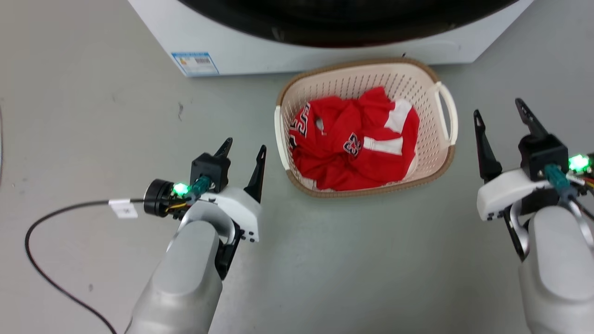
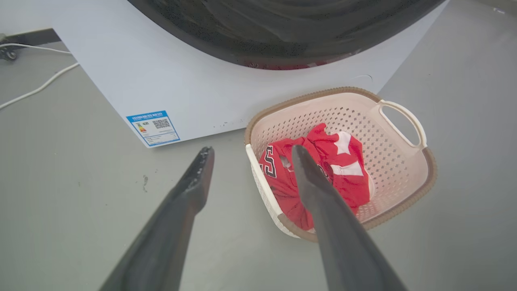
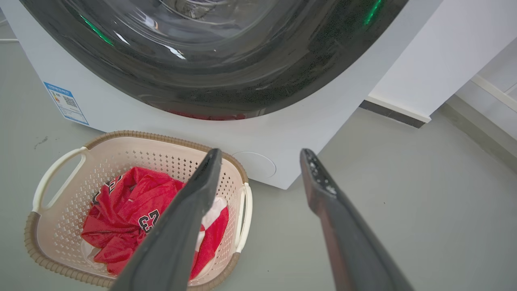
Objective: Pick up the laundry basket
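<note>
In the head view, we see the laundry basket point(image 1: 325, 86) standing on the grey floor point(image 1: 93, 116), just right of the picture's middle. The white washer point(image 1: 260, 51) is close behind it at 12 o'clock. A crumpled red jersey point(image 1: 343, 157) lies inside the basket. The left claw point(image 1: 246, 144) hangs at the basket's 8 o'clock, near its left wall but apart from it, with its fingers spread. The right claw point(image 1: 497, 106) is at the basket's 3 o'clock, just beside the white loop handle point(image 1: 446, 113) without touching it. It is also spread and holds nothing. A black cable point(image 1: 41, 222) curls over the floor at 9 o'clock from the left claw.

In the left wrist view, the left claw point(image 2: 252, 149) is spread wide. One finger is over bare floor and the other crosses in front of the jersey point(image 2: 347, 178). The basket point(image 2: 404, 169) lies at 3 o'clock from the fingertips, and the washer's blue label point(image 2: 153, 128) is at 10 o'clock.

In the right wrist view, the right claw point(image 3: 261, 151) is open and empty. The basket point(image 3: 60, 202) lies at 8 o'clock from its tips, and the left finger overlaps the jersey in the basket. The washer's dark door point(image 3: 202, 52) is at 12 o'clock.
</note>
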